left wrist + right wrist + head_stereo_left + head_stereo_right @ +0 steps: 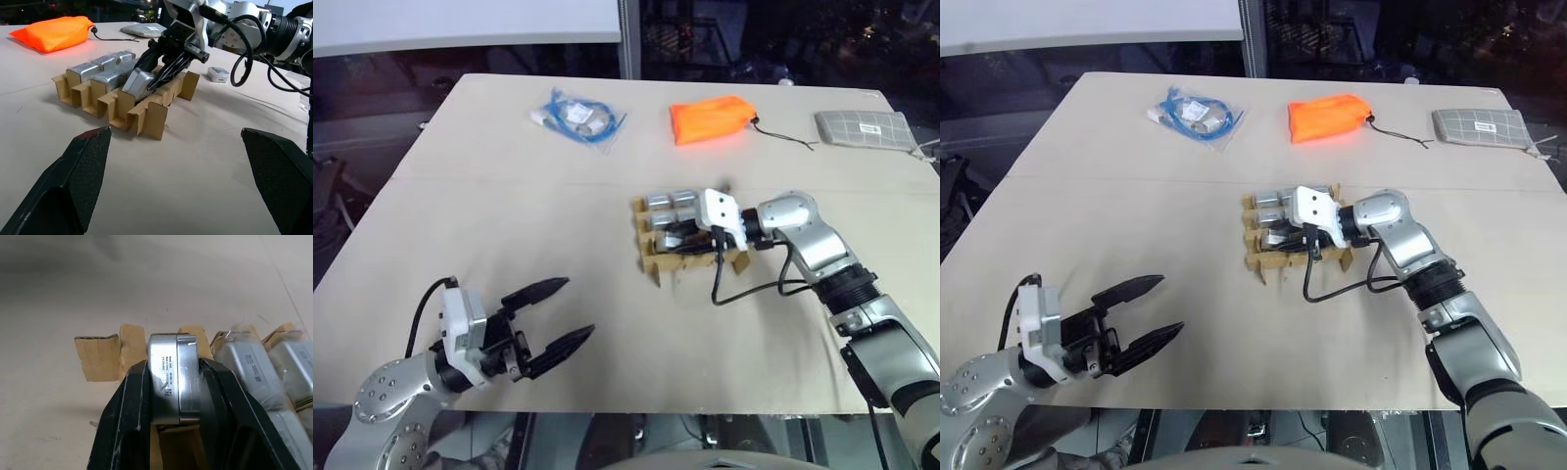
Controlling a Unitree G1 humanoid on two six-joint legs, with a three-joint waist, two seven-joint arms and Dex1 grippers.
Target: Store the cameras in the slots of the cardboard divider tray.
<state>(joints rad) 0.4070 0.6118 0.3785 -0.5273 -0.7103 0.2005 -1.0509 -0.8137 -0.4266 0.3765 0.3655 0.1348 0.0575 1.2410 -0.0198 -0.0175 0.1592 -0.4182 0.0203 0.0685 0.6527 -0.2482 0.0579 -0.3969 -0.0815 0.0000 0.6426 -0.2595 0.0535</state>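
Camera (173, 377): tilted, long axis leaning into a near-row slot of the cardboard divider tray (146, 115), on the counter (509, 215).
Tray contents: several silver cameras (100, 68).
Right end effector (173, 396): pinching the tilted camera.
Left end effector (558, 313): spread, well apart from tray.

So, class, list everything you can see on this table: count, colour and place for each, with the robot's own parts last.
Cardboard divider tray: one, tan, table centre.
Cameras: several, silver-grey, in the tray's slots; exact count unclear.
Camera: one, silver, between the right gripper's fingers over the tray.
Pouch: one, orange, far side.
Flat pouch: one, grey patterned, far right corner.
Bagged cable: one, blue, far left.
Left gripper: black, open, near left.
Right gripper: black, at the tray.
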